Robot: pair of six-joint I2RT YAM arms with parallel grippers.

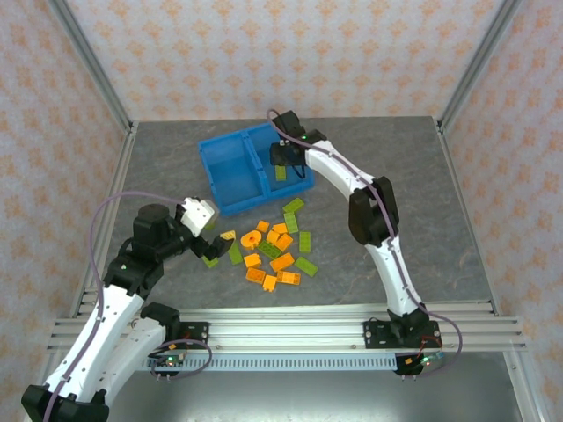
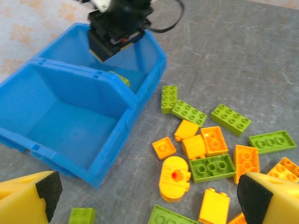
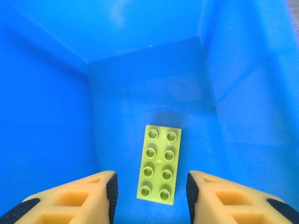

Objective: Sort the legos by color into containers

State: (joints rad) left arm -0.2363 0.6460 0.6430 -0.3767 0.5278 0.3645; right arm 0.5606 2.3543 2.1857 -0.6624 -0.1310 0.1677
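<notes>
Grey mottled table (image 1: 440, 220), papered walls (image 1: 290, 53) with a pale orange floral print, and metal frame posts (image 1: 88, 61) at the corners. Any lettering on the brick studs is too small to read.

The blue bin (image 1: 237, 204) sits toward the far middle of the table, its two compartments split by a divider (image 1: 258, 167). The right arm reaches into the right compartment (image 1: 292, 188). On that compartment's floor lies one green brick (image 3: 159, 163), flat and studs up. In the right wrist view it rests between the two fingers (image 3: 79, 198) and runs a little beyond them. They stand apart on either side without pinching it, so the right gripper (image 3: 152, 189) is released.

The other legos (image 1: 281, 261), orange and green mixed, are scattered on the table just in front of the bin. The left gripper (image 2: 150, 196) hovers at the near-left edge of this pile, jaws spread wide and holding nothing. A round-ended orange piece (image 2: 174, 179) lies on the table between its fingertips in the wrist view.

Both left fingers run off the lower edge of that view, as does a green piece (image 2: 81, 217) at the bottom. From there the divider hides most of the brick in the bin. From above, the right gripper's own body hides its fingertips.
</notes>
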